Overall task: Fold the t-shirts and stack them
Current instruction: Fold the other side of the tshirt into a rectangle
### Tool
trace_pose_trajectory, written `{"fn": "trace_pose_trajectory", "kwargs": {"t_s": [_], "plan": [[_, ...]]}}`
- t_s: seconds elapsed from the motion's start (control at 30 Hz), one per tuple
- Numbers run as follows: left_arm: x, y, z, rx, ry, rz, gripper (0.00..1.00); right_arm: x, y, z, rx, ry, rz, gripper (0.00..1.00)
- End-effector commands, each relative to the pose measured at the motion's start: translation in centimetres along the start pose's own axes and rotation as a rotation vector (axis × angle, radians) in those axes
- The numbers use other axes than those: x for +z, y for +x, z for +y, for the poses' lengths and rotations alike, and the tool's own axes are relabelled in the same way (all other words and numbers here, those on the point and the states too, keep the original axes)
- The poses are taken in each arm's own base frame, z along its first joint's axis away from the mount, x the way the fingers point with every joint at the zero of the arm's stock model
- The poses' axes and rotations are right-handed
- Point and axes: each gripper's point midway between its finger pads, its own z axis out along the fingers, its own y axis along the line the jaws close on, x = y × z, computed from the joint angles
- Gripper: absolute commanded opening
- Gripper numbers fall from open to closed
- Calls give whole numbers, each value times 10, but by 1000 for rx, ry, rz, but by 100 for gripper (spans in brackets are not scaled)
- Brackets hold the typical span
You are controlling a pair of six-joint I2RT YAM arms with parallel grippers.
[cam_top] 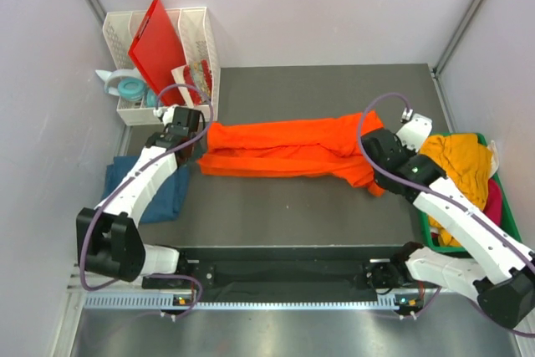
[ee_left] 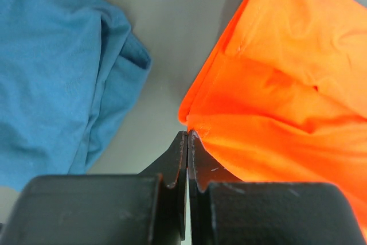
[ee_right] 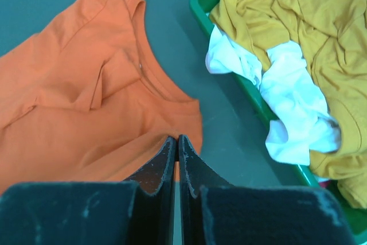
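Between left tool [ee_left: 188, 136] and right tool [ee_right: 176, 140], one orange t-shirt [cam_top: 284, 150] lies pinched.

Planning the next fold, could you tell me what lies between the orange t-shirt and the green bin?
Only bare table: the right wrist view shows a clear strip between the orange t-shirt and the green bin.

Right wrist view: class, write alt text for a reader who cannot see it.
The right gripper, black fingers closed, pinches the edge of an orange t-shirt spread on a dark table, its collar visible. To the right, a green bin holds a crumpled mustard-yellow t-shirt and a white t-shirt.
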Motion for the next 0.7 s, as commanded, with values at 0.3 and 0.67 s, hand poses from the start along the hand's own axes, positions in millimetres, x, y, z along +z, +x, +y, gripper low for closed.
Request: {"fn": "trace_pose_trajectory", "kwargs": {"t_s": [0.3,0.67], "plan": [[36,-31,-23,29,-38,-69,0,47,-37,35,0,-14,-40,0],[78,-36,-38,47,-87,-48,0,88,-34,53,-44,12,-2,0]]}}
